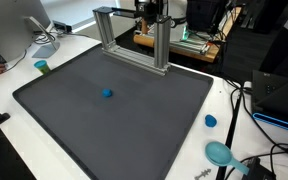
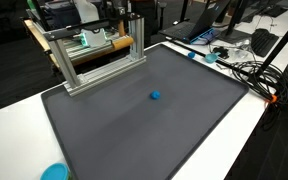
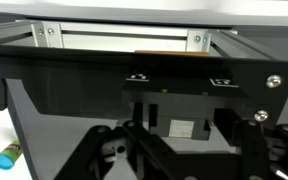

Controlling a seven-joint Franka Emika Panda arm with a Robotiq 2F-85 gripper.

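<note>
While the end effector hangs spread and empty, the nearby metal frame looks rigid and heavy, best gripped at its top bar.

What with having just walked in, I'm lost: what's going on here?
The robot's gripper is open and holds nothing, close to the metal frame at the back of the dark mat. A small blue object lies alone in the middle of the mat, untouched.

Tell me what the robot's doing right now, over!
End effector open, nothing in it. Hovering close to the aluminium frame. Small blue object lies alone on the grey mat. Nothing blocking.
</note>
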